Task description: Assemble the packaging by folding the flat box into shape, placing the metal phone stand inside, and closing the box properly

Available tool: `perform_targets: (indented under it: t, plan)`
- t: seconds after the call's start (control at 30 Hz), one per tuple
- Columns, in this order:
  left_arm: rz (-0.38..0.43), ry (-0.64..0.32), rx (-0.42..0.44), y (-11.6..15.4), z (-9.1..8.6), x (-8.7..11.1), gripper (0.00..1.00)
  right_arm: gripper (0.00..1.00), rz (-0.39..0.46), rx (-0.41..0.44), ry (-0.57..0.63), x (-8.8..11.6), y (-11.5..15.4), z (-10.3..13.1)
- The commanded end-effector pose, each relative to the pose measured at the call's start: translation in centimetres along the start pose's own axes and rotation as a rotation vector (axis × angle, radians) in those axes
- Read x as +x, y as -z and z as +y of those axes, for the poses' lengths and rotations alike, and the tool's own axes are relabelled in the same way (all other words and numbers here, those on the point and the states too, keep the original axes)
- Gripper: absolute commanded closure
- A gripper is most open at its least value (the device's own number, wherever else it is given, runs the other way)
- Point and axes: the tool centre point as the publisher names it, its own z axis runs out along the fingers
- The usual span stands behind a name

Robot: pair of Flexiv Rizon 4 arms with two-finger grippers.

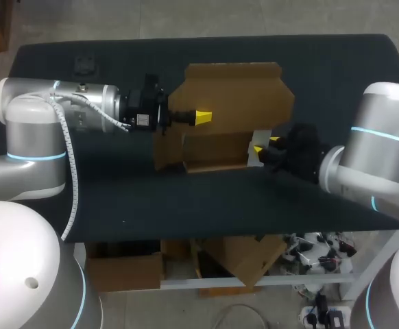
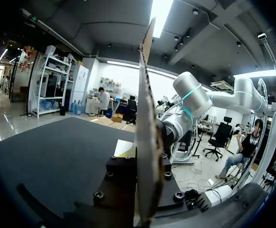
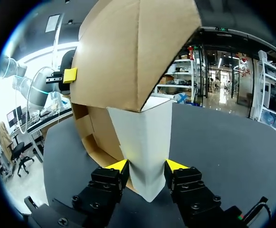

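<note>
Folding is in hand: the half-formed box (image 1: 234, 103), mid-frame, has one panel clamped in the left end effector (image 1: 201, 117) and its white flap (image 3: 145, 142) pinched by the right end effector (image 1: 264, 144), and I judge the flap needs tucking inward next.

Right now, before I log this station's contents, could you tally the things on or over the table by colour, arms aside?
Brown: 1, the cardboard box.
White: 0, the folded piece held in the right gripper is a flap of the box.
Dark: 1, a small dark object lying on the table, apart from the box.
Total: 2.
</note>
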Motion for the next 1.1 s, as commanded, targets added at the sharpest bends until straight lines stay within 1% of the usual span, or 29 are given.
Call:
perform_targets:
  t: [0.03, 0.4, 1.1]
  plan:
    - [0.002, 0.000, -0.001, -0.3, 0.6, 0.0, 1.00, 0.50, -0.117, -0.035, -0.012, 0.2, -0.7, -0.2]
    - [0.002, 0.000, -0.001, -0.3, 0.6, 0.0, 1.00, 0.52, -0.152, -0.066, -0.045, -0.1, -0.8, 0.0]
    - [0.002, 0.000, -0.001, -0.3, 0.6, 0.0, 1.00, 0.54, -0.183, -0.062, -0.067, -0.6, -1.7, 0.6]
